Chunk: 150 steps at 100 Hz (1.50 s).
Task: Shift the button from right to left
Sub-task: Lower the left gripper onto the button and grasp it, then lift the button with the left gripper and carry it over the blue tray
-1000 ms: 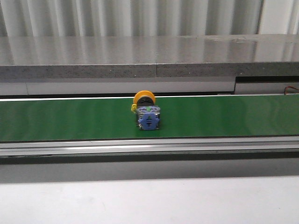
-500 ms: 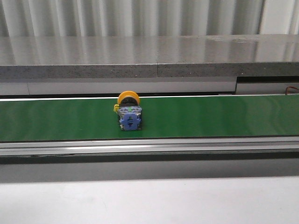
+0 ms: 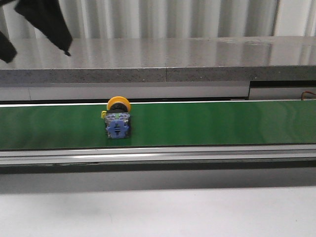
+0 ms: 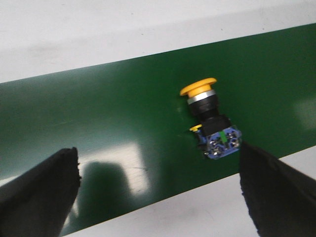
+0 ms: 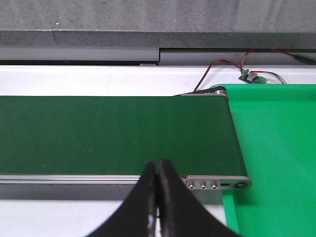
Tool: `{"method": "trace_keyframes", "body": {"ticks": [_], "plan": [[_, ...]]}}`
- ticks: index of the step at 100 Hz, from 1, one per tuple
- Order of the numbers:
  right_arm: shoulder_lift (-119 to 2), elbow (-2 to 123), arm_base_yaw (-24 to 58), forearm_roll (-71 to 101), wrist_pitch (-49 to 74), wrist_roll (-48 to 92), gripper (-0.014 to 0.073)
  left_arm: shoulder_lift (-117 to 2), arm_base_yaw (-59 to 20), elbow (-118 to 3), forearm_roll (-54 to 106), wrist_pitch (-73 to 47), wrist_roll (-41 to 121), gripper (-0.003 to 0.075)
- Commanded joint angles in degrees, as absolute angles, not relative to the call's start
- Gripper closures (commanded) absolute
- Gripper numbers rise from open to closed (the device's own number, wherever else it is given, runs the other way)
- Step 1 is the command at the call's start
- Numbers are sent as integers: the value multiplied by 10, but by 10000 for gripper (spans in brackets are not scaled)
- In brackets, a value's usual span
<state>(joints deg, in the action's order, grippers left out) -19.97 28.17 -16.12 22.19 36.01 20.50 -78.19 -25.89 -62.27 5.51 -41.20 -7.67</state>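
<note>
Left tool (image 4: 158,192) spread wide above the green belt (image 3: 222,123), button (image 3: 117,122) lying on its side left of the belt's middle, untouched, right tool (image 5: 158,197) pinched closed, empty, at the belt's end

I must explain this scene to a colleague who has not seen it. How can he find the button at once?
Look for the long green belt that crosses the front view from side to side. The button lies on it, left of the middle. It is the only object on the belt: a round yellow-orange cap on a small blue-grey block.
</note>
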Motion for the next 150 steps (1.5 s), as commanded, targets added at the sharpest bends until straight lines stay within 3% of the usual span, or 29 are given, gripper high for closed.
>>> {"method": "trace_keyframes", "body": {"ticks": [1,30,98,108,127,134,139,150], "plan": [[-202,296,-161,237,324,210,661,-798,-282,-657,57,-379,-84,104],[-202,296,-161,237,324,210,661,-870,-327,-691,48,-379,-86,104],[-202,296,-161,237,324,210,661,-959,-314,-689,-24,-413,-144,115],[-202,296,-161,237,324,210,661,-958,-314,-689,-23,-415,-144,203],[-202,296,-161,237,324,210,661,-953,-314,-689,-23,-423,-144,598],[-202,296,-161,237,324,210,661,-948,-314,-690,-26,-439,-135,696],[-202,296,-161,237,324,210,661,-939,-314,-690,-34,-451,-135,742],[-202,296,-161,237,324,210,661,-902,-305,-690,-53,-468,-135,740]]}}
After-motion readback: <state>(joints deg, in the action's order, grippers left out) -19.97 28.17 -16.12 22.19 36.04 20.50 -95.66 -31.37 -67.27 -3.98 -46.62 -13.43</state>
